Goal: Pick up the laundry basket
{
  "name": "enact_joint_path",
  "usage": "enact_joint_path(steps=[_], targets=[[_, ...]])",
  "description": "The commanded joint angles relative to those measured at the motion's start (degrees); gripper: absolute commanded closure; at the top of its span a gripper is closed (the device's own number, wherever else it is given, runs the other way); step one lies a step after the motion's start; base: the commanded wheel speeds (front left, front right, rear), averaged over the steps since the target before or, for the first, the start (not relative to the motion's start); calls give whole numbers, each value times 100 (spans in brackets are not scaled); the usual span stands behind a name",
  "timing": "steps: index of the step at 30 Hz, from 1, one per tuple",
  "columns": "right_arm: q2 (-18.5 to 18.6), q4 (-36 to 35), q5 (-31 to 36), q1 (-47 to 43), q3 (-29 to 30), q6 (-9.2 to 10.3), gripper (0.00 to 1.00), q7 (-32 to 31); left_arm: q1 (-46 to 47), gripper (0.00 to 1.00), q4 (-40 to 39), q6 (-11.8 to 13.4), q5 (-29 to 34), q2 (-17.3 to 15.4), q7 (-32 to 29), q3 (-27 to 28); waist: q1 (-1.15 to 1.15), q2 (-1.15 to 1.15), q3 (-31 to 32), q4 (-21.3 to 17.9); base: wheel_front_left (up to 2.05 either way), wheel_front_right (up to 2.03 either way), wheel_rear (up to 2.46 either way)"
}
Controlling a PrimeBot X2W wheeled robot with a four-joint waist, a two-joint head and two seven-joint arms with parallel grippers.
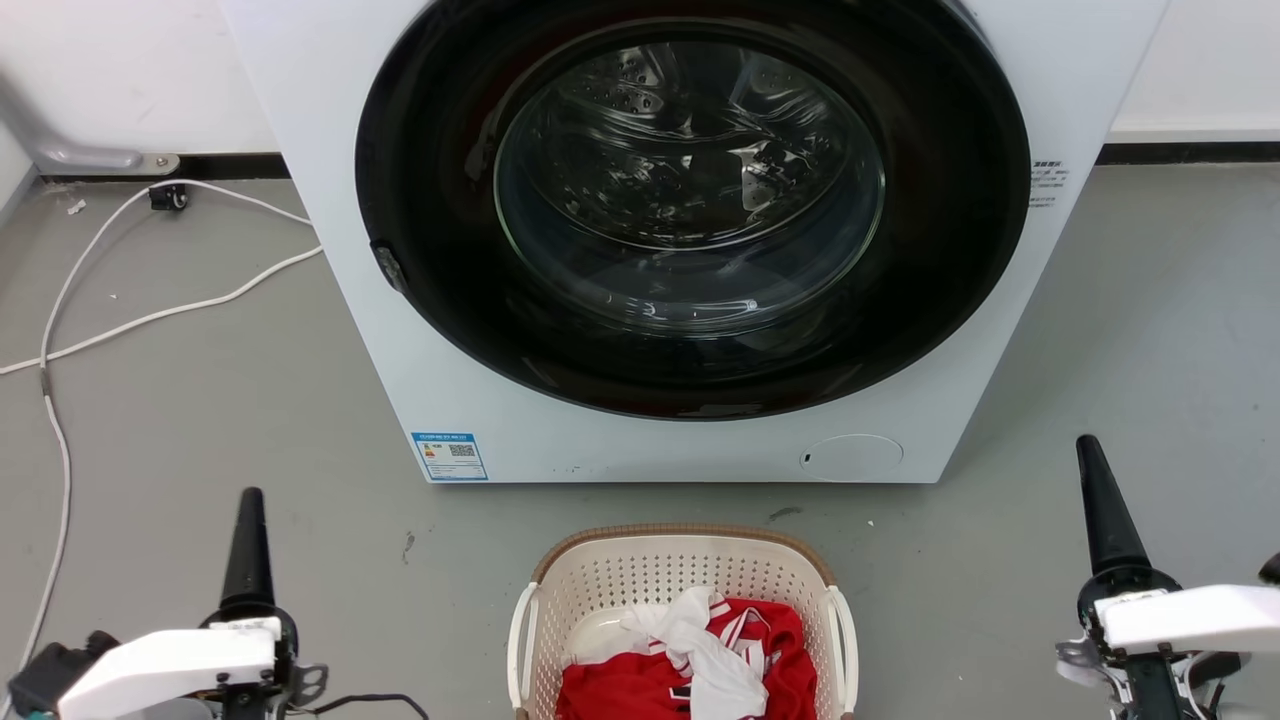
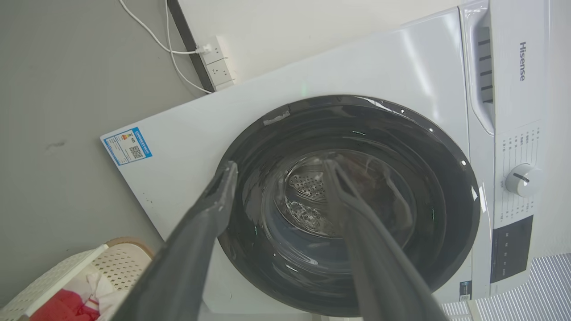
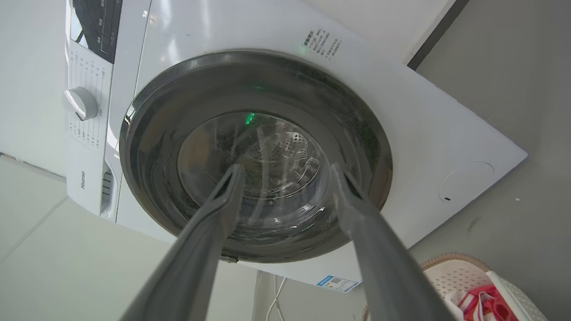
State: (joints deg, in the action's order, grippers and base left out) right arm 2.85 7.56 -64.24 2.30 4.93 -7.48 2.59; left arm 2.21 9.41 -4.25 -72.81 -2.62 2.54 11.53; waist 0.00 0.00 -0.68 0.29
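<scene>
The left claw (image 2: 280,171) hangs empty, its two long dark fingers (image 2: 209,214) spread apart and touching nothing. The right claw (image 3: 286,174) is the same, jaws parted with nothing between them. In the head view each claw sits low at its own side, fingers pointing toward the washer.

Between them, apart from both, stands the rounded-rectangular cream plastic laundry basket (image 1: 660,575) with perforated walls, a brown woven-look rim and white side handles (image 1: 521,640). It rests on the grey floor (image 1: 200,420), just in front of the washer. Inside it lies a crumpled red and white garment (image 1: 700,665).

Beyond the basket is the white front-loading washing machine (image 1: 600,445), its round dark-rimmed glass door (image 1: 690,190) shut. A white cable (image 1: 150,318) trails over the floor on the left.
</scene>
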Motion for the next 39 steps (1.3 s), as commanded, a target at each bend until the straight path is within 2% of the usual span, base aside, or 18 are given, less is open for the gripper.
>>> enact_joint_path(steps=[1,5,8,13,17,24,30,33,39], targets=[[14,-151,193,118,-20,-1,0,41,96,0,-134,38,116,-23,41,50,0,0,-1,2,0,0,0],[14,-415,979,120,-123,-1,0,121,73,0,-422,94,631,-24,122,30,0,0,-11,7,0,0,0],[13,-584,1574,102,-192,-1,0,178,-5,0,-553,57,718,-24,182,-76,0,0,-15,10,0,0,0],[13,-798,2281,65,-224,-2,0,273,-104,0,-737,-113,1254,-25,273,-307,0,0,-18,14,0,0,0],[12,-896,2766,-8,-325,-2,0,341,-154,0,-967,-164,2133,-26,343,-534,0,0,-26,11,0,0,0],[12,-993,3435,-81,-385,-1,0,461,-221,0,-1333,107,3333,-27,461,-1017,0,0,-47,-7,0,0,0],[11,-1036,4219,-125,-433,-1,0,554,-251,0,-1450,89,4320,-79,556,-1400,0,0,-52,-22,0,0,0],[11,-1033,4445,-155,-404,-1,0,603,-256,0,-1486,253,4702,-173,603,-1656,0,0,-48,-26,0,0,0],[11,-893,4812,-221,-386,-1,0,688,-288,0,-1475,613,5063,-357,695,-2046,0,0,-26,-35,0,0,0]])
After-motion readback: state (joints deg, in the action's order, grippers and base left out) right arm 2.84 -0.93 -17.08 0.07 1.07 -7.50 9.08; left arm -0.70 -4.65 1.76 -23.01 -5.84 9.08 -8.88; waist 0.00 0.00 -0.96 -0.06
